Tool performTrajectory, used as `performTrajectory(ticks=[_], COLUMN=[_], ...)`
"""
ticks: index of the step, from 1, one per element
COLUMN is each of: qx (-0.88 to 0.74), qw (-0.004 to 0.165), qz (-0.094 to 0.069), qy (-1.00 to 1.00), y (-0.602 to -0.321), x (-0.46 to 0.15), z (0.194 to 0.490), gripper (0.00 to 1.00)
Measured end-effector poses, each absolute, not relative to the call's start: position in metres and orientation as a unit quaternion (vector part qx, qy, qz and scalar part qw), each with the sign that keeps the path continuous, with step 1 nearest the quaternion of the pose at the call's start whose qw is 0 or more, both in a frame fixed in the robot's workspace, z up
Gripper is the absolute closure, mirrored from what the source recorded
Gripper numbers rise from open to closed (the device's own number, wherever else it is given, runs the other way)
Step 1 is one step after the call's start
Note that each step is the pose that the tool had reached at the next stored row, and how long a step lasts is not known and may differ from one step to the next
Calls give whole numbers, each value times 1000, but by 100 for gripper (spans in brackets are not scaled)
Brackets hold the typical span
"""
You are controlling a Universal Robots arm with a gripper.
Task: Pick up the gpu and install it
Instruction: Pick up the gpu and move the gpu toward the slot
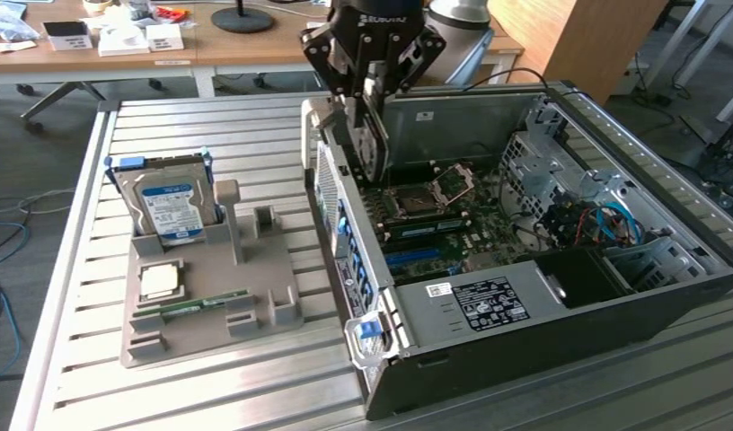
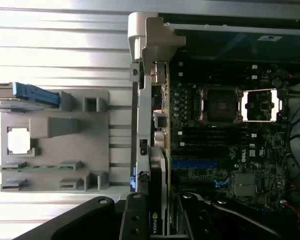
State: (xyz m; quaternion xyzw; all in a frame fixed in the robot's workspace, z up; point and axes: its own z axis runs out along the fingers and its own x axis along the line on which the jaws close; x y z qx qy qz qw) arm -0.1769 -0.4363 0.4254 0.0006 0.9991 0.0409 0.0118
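Pincer (image 1: 369, 90) half-closed, gripping the gpu (image 1: 366, 144) — card upright, just inside the open computer case (image 1: 523, 368).

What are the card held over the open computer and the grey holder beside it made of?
The gpu: green circuit board, dark matte face, likely plastic; its shiny silver end bracket looks like metal. The grey holder: dull, even grey, blocky shapes, probably plastic.

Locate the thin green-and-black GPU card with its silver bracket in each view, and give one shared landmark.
Exterior view: thin green-and-black GPU card hangs upright under the black end effector, over the open case's rear edge.
Wrist view: the card is edge-on, between grey parts tray and motherboard.
Shared landmark: the square open CPU socket.
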Motion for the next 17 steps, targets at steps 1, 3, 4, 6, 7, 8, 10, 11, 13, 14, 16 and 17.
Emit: performTrajectory(ticks=[1, 3, 4, 6, 7, 8, 10, 11, 13, 14, 16, 17], qx=[1, 1, 1, 1, 1, 1, 1, 1, 1, 1, 1, 1], qw=[12, 12, 12, 12, 12, 12, 12, 12, 12, 12, 12, 12], qz=[41, 42, 42, 43, 43, 44, 44, 44, 45, 45, 46, 46], qy=[999, 999, 999, 999, 999, 999, 999, 999, 999, 999, 999, 999], y=[-436, -436, -436, -436, -436, -436, -436, -436, -436, -436, -435, -435], x=[-174, -168, -165, -158, -155, -152, -147, -145, -140, -138, -133, -130], z=[425, 425, 425, 426, 425, 425, 425, 426, 425, 425, 425, 425], gripper=[73, 73, 73, 73, 73, 73, 73, 73, 73, 73, 73, 73])
